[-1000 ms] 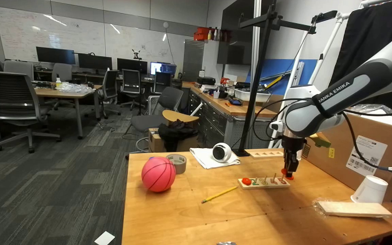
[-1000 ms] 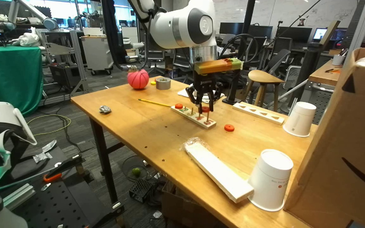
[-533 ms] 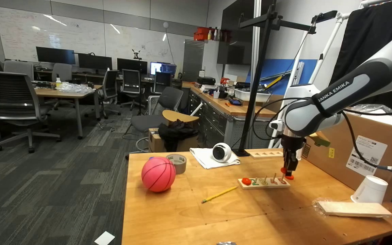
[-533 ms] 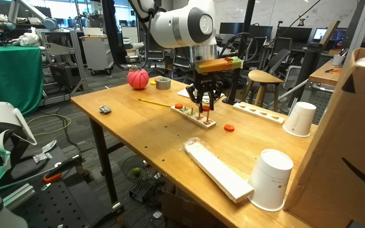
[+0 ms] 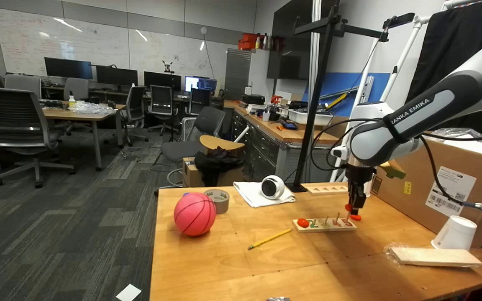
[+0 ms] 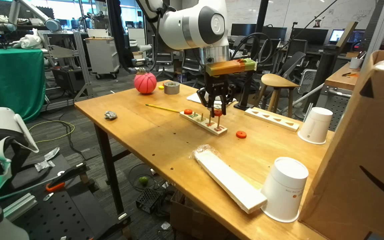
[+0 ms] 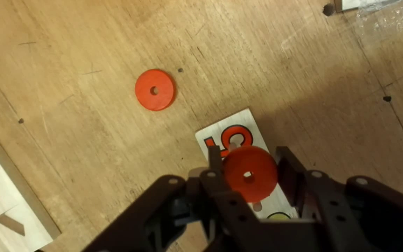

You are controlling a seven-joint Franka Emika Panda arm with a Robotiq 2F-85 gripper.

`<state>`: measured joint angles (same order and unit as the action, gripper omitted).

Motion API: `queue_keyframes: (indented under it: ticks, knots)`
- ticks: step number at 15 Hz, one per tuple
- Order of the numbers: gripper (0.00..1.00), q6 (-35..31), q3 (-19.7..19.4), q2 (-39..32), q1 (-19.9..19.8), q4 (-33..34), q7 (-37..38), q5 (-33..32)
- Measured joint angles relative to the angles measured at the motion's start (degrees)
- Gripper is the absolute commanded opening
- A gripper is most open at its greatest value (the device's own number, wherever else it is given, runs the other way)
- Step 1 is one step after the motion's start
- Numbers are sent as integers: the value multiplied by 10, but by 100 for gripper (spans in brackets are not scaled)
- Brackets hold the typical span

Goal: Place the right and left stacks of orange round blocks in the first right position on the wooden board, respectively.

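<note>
1. Table (image 5: pixel 224 267): a wooden work surface, shown in both exterior views.
2. Robot arm (image 6: pixel 188 30): extends over the table, its wrist pointing downward.
3. Cardboard box (image 5: pixel 416 200): stands at the right side of the scene.
4. Gripper (image 6: pixel 218 112): its two fingers pinch the held disc (image 7: pixel 255 166), orange, at opposite edges, above the right end of the wooden board (image 5: pixel 324 229).
5. Ball (image 5: pixel 195 214): pink with dark seams, resting at the left, just beside a roll of tape (image 6: pixel 171 90).
6. Wooden board: lies flat on the table, well right of the ball; upright pegs rise from it, with painted numerals, 2 and 5 among them, on its face.
7. Cup (image 6: pixel 285 190): white, upside down, at the right, just beside a partly wrapped plank (image 6: pixel 230 181).
8. Pencil (image 5: pixel 269 239): yellow, lying near the board's left end.
9. Loose disc (image 7: pixel 161 98): orange, flat on the table just off the board's right end, its centre hole visible in the wrist view.
10. End disc (image 5: pixel 303 223): orange, resting on the board's left end.
</note>
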<state>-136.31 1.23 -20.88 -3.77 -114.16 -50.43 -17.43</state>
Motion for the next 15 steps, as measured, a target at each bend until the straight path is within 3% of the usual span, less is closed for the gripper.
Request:
queue_keyframes:
  ticks: [15]
  knots:
    - [17,0,0,-15,0,14,0,0]
